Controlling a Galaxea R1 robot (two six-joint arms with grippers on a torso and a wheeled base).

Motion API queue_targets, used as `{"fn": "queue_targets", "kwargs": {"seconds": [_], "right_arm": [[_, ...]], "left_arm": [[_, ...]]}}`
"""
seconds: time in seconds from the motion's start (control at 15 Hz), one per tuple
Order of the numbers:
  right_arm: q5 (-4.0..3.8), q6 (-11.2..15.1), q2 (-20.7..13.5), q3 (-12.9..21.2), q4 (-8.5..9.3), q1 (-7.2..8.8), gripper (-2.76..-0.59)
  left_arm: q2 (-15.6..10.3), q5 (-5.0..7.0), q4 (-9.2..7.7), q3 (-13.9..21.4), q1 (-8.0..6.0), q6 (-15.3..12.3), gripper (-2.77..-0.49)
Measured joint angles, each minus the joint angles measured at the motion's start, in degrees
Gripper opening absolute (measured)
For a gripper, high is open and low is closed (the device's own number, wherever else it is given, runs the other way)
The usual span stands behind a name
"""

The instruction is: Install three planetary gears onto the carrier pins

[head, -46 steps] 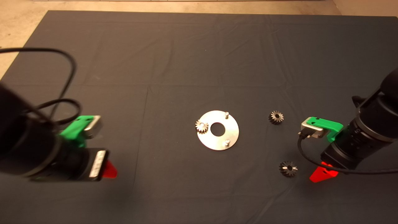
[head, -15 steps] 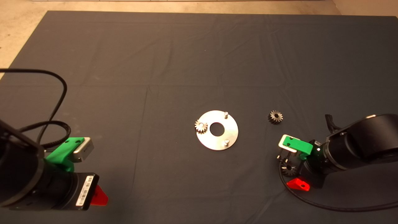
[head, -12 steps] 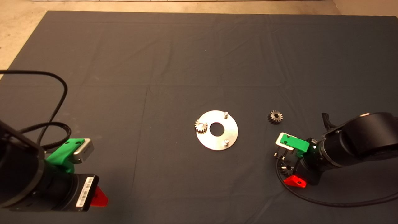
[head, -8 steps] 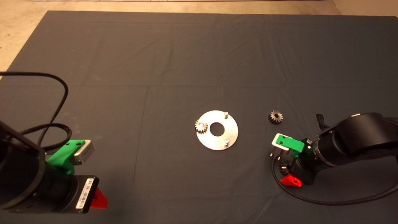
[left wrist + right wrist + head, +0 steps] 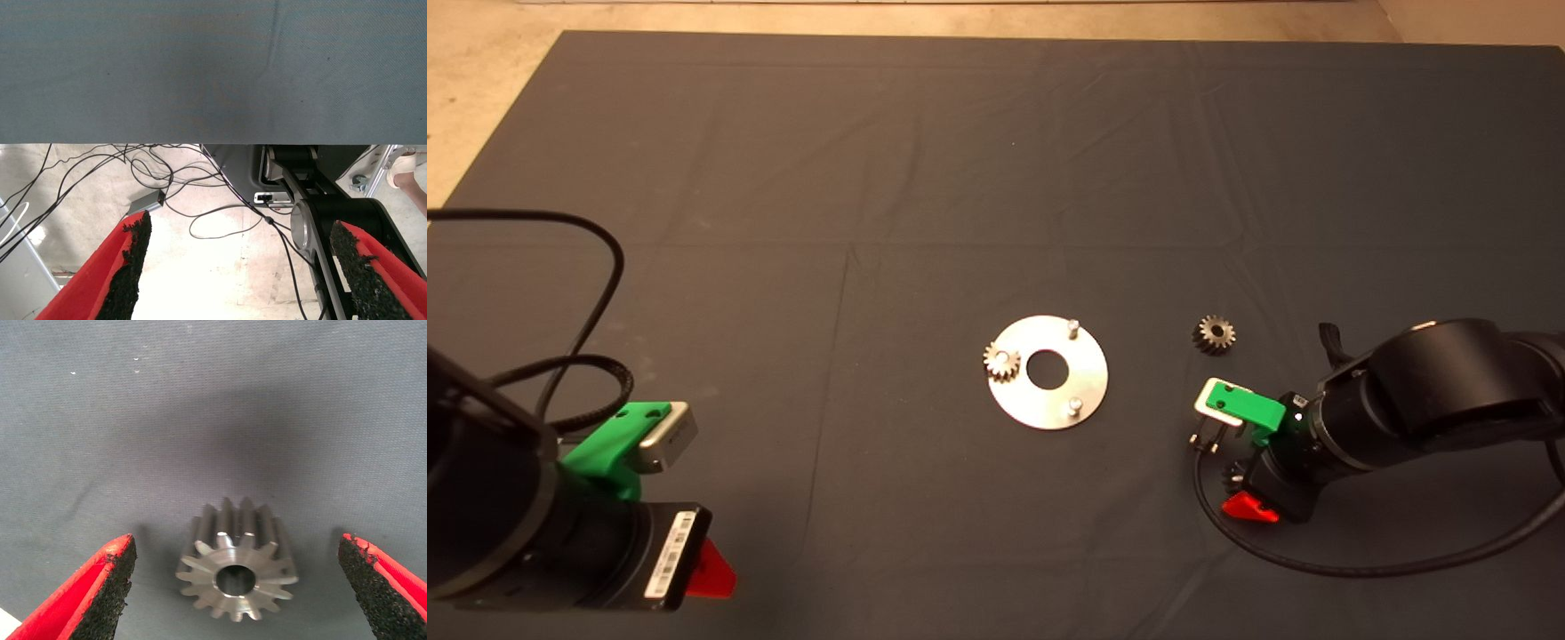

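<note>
Gear between spread fingers

Right gripper (image 5: pixel 237 587) low over mat (image 5: pixel 925 178), fingers wide apart either side of silver toothed gear (image 5: pixel 237 570), not touching. One gear (image 5: pixel 1002 363) seated on disc (image 5: pixel 1049 404); another (image 5: pixel 1214 335) loose beside. Left gripper (image 5: pixel 237 267) parked, released.

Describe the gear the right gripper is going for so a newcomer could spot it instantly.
Start at the flat round silver disc mid-mat, then look toward the right arm. There the open right gripper straddles a small silver-grey toothed metal gear on the dark mat. The other loose gear lies uncovered; the third sits on the disc.
</note>
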Motion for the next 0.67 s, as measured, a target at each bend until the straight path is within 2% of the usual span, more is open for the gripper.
{"fn": "queue_targets", "kwargs": {"seconds": [0.2,0.27,0.4,0.67], "right_arm": [[0.01,-0.01,0.00,-0.05,0.00,-0.65,-1.24],[0.01,-0.06,0.00,-0.05,0.00,-0.69,-1.24],[0.01,-0.26,0.00,-0.05,0.00,-0.71,-1.41],[-0.02,-0.45,-0.02,-0.05,0.00,-0.86,-1.54]], "left_arm": [[0.00,0.02,0.00,0.00,0.02,0.00,-1.37],[0.00,0.00,0.00,0.00,0.02,0.00,-1.37],[-0.01,0.00,0.00,0.00,0.02,0.00,-1.37],[0.00,0.00,0.00,0.00,0.28,0.00,-1.37]]}}
